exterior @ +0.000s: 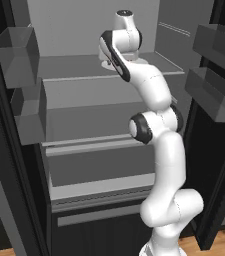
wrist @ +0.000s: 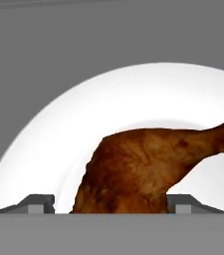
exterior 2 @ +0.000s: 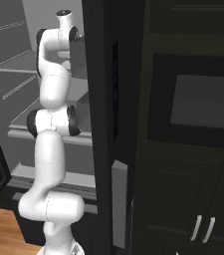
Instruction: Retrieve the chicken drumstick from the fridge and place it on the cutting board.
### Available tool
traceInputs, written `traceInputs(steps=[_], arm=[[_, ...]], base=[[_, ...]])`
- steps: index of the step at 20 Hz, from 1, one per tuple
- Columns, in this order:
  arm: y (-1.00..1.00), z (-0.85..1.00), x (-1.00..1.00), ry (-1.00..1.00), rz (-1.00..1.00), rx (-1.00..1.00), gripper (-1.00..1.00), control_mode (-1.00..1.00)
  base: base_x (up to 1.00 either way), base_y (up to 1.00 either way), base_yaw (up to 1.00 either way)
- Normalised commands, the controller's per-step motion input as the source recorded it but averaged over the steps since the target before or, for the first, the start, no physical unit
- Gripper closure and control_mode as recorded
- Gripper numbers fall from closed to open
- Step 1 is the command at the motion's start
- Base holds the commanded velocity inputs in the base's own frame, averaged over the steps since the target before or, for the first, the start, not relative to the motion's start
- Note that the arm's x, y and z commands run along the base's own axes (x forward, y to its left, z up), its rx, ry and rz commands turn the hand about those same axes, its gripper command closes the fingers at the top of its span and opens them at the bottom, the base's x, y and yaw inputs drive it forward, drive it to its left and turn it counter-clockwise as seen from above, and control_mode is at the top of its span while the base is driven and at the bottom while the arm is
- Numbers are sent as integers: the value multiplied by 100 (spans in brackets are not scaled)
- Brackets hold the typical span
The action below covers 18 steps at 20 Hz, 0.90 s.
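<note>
Arm: you see the white Franka arm with dark joints (exterior: 161, 150) rising from the lower right of the left base view and bending up toward the upper middle of the frame; in the right base view it climbs the left side of the frame
Fridge: the tall open fridge with dark outer frame and grey interior (exterior: 84, 125) spans the left base view; grey shelves run across its middle; translucent grey door bins (exterior: 21, 55) hang at the upper left and upper right
Drumstick: the reddish-brown chicken drumstick (wrist: 138, 169) lies at the lower middle of the hand view, thick end at the bottom, thin end stretching to the right edge
Plate: the round white plate (wrist: 83, 114) lies under the drumstick and arcs across the hand view; the meat rests on it
Gripper: the two-finger gripper (wrist: 109, 203) shows its dark tips at the lower left and lower right of the hand view; the tips stand one on each side of the thick end, close against it; you cannot tell whether they clamp it yet
Cabinets: black kitchen cabinets (exterior 2: 183, 199) fill the right of the right base view
</note>
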Motion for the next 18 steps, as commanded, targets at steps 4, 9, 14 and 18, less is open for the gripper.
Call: traceInputs(steps=[4,9,14,18], arm=[[-4,-2,0,0,0,0,100,-100],[-1,2,-1,0,0,0,100,-100],[0,0,-13,-11,0,0,100,-100],[0,2,-11,-33,0,0,100,-100]], base=[[0,0,0],[0,0,0],[0,0,0],[0,0,0]])
